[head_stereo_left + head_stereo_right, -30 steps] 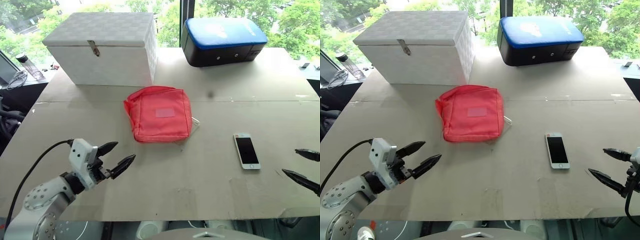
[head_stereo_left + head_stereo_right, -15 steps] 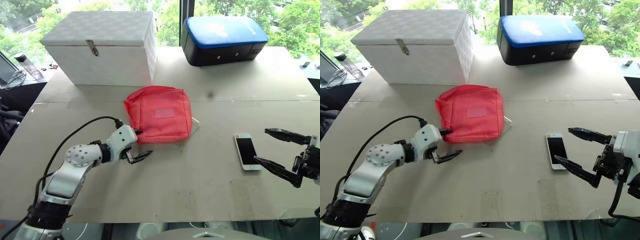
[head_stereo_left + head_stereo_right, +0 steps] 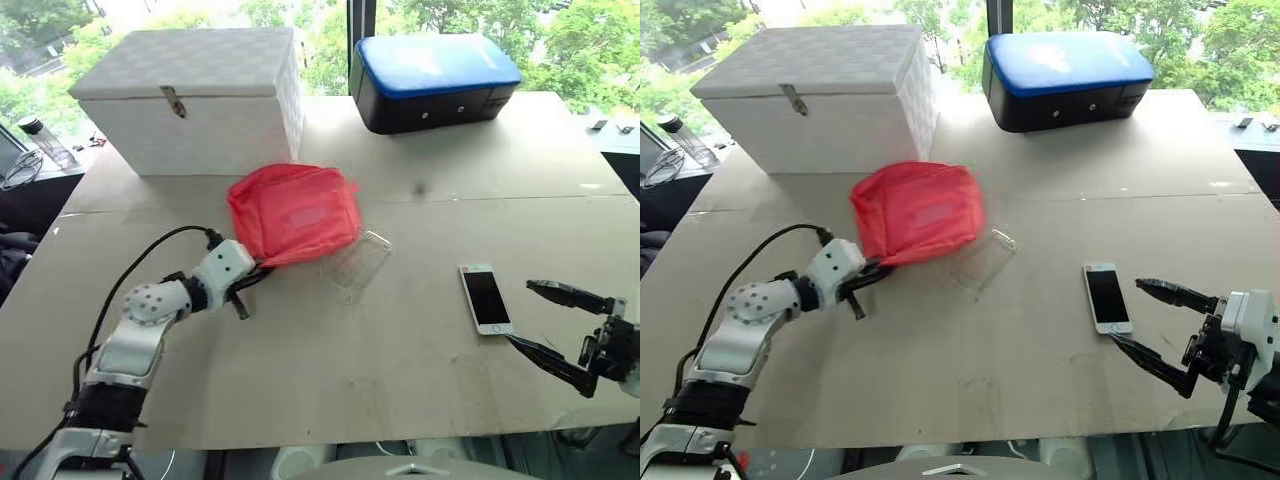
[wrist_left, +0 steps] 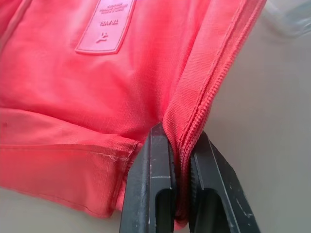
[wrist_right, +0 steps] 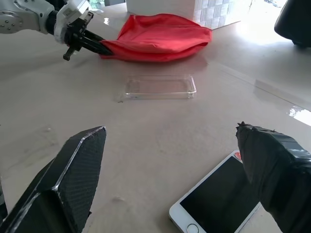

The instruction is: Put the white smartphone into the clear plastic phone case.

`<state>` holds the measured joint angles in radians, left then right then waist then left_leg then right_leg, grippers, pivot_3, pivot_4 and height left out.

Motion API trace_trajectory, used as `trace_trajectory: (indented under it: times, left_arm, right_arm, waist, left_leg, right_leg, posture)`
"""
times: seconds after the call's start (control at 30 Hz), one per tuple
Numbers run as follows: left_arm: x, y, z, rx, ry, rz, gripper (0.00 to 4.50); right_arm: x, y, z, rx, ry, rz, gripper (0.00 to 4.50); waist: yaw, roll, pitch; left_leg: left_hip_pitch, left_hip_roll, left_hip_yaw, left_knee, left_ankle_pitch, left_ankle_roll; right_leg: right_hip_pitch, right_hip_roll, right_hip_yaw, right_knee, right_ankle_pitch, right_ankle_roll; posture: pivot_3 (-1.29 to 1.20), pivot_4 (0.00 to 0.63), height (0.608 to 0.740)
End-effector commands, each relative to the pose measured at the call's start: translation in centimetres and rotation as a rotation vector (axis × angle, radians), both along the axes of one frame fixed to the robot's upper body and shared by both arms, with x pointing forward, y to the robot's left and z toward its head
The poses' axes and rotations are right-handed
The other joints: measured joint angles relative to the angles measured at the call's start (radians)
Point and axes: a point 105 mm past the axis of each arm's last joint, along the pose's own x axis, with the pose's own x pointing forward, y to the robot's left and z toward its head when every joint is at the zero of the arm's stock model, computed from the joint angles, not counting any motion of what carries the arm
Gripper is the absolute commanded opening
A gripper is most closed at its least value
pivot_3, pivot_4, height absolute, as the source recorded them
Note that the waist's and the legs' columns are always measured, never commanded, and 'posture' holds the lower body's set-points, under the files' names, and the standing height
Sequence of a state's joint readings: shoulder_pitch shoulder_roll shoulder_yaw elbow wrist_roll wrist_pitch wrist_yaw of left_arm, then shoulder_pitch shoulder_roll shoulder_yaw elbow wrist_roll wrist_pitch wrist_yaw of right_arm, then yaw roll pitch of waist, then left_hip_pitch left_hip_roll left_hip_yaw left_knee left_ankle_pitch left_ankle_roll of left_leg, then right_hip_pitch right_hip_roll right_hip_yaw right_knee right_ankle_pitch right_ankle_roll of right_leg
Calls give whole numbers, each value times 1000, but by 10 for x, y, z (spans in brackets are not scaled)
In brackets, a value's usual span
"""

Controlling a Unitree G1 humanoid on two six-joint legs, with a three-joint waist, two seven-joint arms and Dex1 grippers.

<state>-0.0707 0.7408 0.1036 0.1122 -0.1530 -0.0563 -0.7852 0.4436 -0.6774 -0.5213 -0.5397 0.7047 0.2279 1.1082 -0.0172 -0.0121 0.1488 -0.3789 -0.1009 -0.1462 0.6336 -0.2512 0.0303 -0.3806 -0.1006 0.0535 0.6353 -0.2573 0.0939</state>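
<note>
Red fabric of the pouch (image 3: 293, 213) is pinched along its zippered edge between the clenched fingers of the left tool (image 4: 181, 170), and that corner is lifted and bunched while the rest of the pouch slumps on the tabletop (image 3: 400, 340). Taking the pouch as landmark: the clear plastic phone case (image 3: 355, 262) lies flat on the tabletop just beside its near right corner, fully exposed and not touched by either tool. The white smartphone (image 3: 485, 298) lies screen up well to the right of the pouch, apart from the case. The right tool (image 3: 1162, 330) hovers just right of the phone with its two black fingers spread wide and nothing between them. Behind the pouch stands a white box (image 3: 195, 95) with a metal latch, and behind and to the right of it a black case with a blue lid (image 3: 435, 80).
</note>
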Motion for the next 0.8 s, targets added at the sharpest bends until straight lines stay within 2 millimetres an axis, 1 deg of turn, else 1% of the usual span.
trace_trajectory:
  times: [0.03,0.1,0.17,0.23,0.27,0.3,0.33,0.43,0.47,0.5,0.53,0.57,0.6,0.63,0.67,0.7,0.77,0.8]
  left_arm:
    - [-17,69,2,50,-21,266,51]
    - [-29,94,-3,113,19,353,51]
    - [-39,113,-7,168,62,421,51]
    - [-46,127,-1,119,82,497,778]
    - [-49,132,5,94,79,522,1223]
    - [-50,132,12,53,59,522,1659]
    - [-51,127,20,3,36,500,2003]
    - [-53,95,46,-230,19,373,3381]
    - [-55,78,54,-283,40,293,3815]
    - [-60,56,61,-344,95,194,4316]
    - [-66,29,66,-377,171,64,4424]
    - [-71,6,70,-392,237,-44,4424]
    - [-74,-12,73,-398,289,-119,4424]
    - [-74,-26,73,-380,318,-182,4424]
    - [-70,-35,72,-348,324,-214,4424]
    - [-63,-48,69,-311,319,-244,4424]
    - [-51,-63,66,-256,296,-271,4424]
    - [-43,-73,60,-234,319,-284,4424]
  right_arm:
    - [0,5,-2,9,-15,43,4500]
    - [3,7,-5,15,-11,66,4500]
    - [8,8,-8,18,-11,80,4500]
    - [13,7,-11,15,-12,94,4500]
    - [14,7,-11,14,-12,102,4500]
    - [15,7,-12,14,-11,110,4500]
    - [15,7,-12,13,-11,115,4500]
    - [16,6,-14,8,-10,121,4500]
    - [17,6,-14,7,-10,122,4500]
    - [17,7,-13,6,-11,123,4500]
    - [17,7,-13,5,-12,123,4500]
    - [18,9,-12,5,-13,122,4500]
    - [18,10,-12,8,-17,119,4500]
    - [19,12,-11,10,-20,117,4500]
    - [19,13,-10,12,-23,115,4500]
    - [19,15,-9,11,-27,114,4500]
    - [19,17,-8,12,-32,109,4500]
    - [17,18,-7,9,-36,103,4500]
  waist:
    - [-1,0,0]
    - [0,-1,0]
    - [2,-1,0]
    - [5,-1,0]
    - [7,-1,0]
    - [10,-1,0]
    - [12,-1,0]
    - [21,-2,1]
    - [25,-3,1]
    - [28,-3,1]
    - [31,-4,1]
    - [32,-4,1]
    - [35,-3,2]
    - [34,-3,2]
    - [35,0,1]
    - [33,2,2]
    - [32,2,2]
    - [32,2,2]
  left_leg:
    - [0,0,0,0,0,0]
    - [0,0,0,0,0,0]
    - [0,0,1,0,0,0]
    - [0,0,1,0,0,0]
    - [0,0,1,0,0,0]
    - [0,0,1,0,0,0]
    - [-1,0,0,0,0,0]
    - [-2,0,0,0,0,0]
    - [-3,0,0,0,0,0]
    - [-3,0,0,0,0,0]
    - [-3,0,0,0,0,0]
    - [-3,0,0,0,0,0]
    - [-3,0,-1,0,0,0]
    - [-3,0,-1,1,0,0]
    - [-3,0,-1,1,0,0]
    - [-2,-1,-1,0,0,0]
    - [-2,0,-1,0,0,0]
    - [-1,0,-1,0,0,0]
  right_leg:
    - [0,0,0,0,0,0]
    - [-1,0,0,0,0,0]
    - [-1,1,0,0,0,0]
    - [-1,0,0,0,0,0]
    - [-1,1,0,0,0,0]
    - [-1,2,0,0,0,0]
    - [-1,3,-1,0,0,0]
    - [-2,-1,-2,0,0,0]
    - [-2,-1,-2,0,0,0]
    - [-3,-1,-2,0,0,0]
    - [-3,-1,-2,0,0,0]
    - [-2,-2,-2,0,0,0]
    - [-2,-2,-2,0,0,0]
    - [-2,-2,-3,0,0,0]
    - [-2,-2,-2,0,0,0]
    - [-2,-2,-2,0,0,0]
    - [-2,-1,-2,1,0,0]
    - [-2,0,-2,1,0,0]
  posture:
    - [0,150,740]
    - [0,150,740]
    - [0,150,740]
    - [0,150,740]
    - [0,150,740]
    - [0,150,740]
    - [0,150,740]
    - [0,150,740]
    - [0,150,740]
    - [0,150,740]
    - [0,150,740]
    - [0,150,740]
    - [0,150,740]
    - [0,150,740]
    - [0,150,740]
    - [0,150,740]
    - [0,150,740]
    - [0,150,740]
